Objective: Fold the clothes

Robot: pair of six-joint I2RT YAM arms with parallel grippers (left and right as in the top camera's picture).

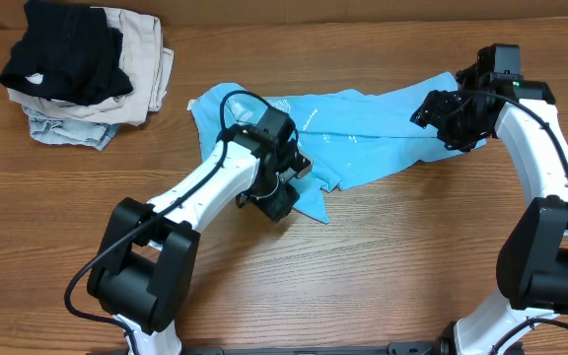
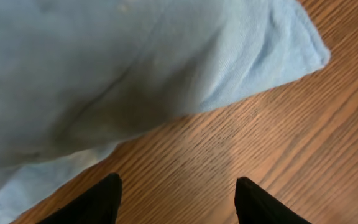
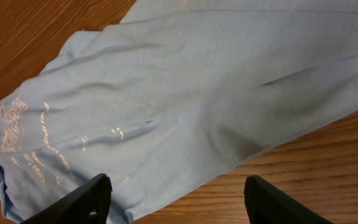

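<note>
Evidently the fold is barely begun: the T-shirt (image 1: 363,123) lies rumpled across the table (image 1: 392,256), the left gripper (image 2: 176,199) and right gripper (image 3: 179,196) hover parted and empty at its opposite ends, and each next needs to pinch an edge.

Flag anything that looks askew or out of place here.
The light blue T-shirt lies bunched and twisted in a long strip across the wooden table, not spread flat. Nothing else stands out.
</note>
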